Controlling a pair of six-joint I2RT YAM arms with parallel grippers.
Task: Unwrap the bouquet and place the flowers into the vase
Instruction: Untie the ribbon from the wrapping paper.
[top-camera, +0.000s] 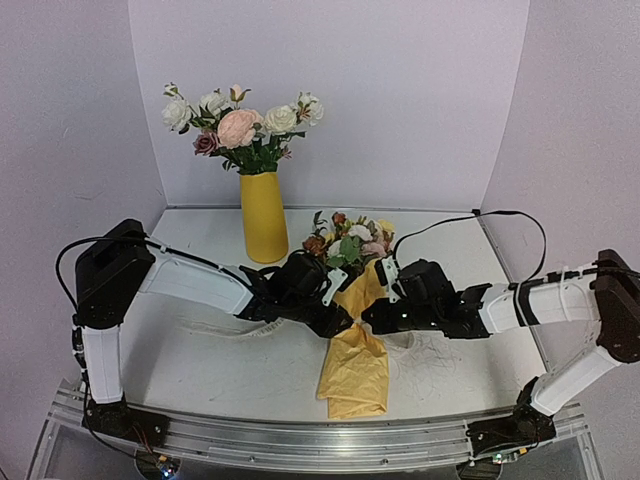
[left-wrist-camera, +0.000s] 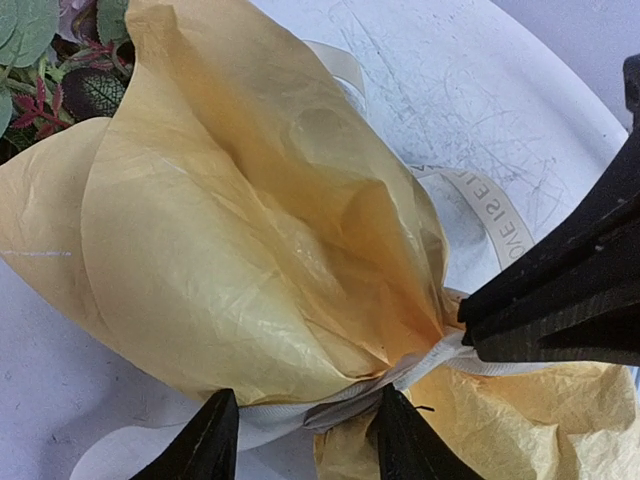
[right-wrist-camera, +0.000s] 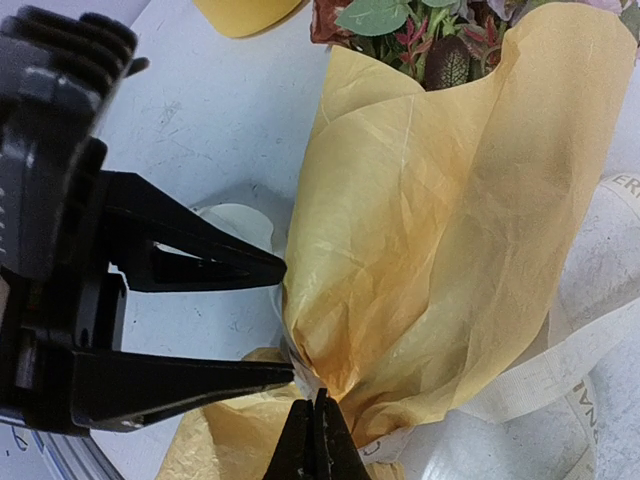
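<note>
The bouquet (top-camera: 355, 300) points to 12 o'clock; left end effector (left-wrist-camera: 305, 400), parted, straddles its ribbon (right-wrist-camera: 545, 372) from 9; right end effector (right-wrist-camera: 315, 420) clamps it from 3.

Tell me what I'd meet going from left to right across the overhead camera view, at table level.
left arm → yellow vase → wrapped bouquet → right arm

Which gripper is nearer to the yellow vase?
Left. The left gripper straddles the bouquet at its tie, toward the yellow vase; the right gripper meets it from the far side.
</note>
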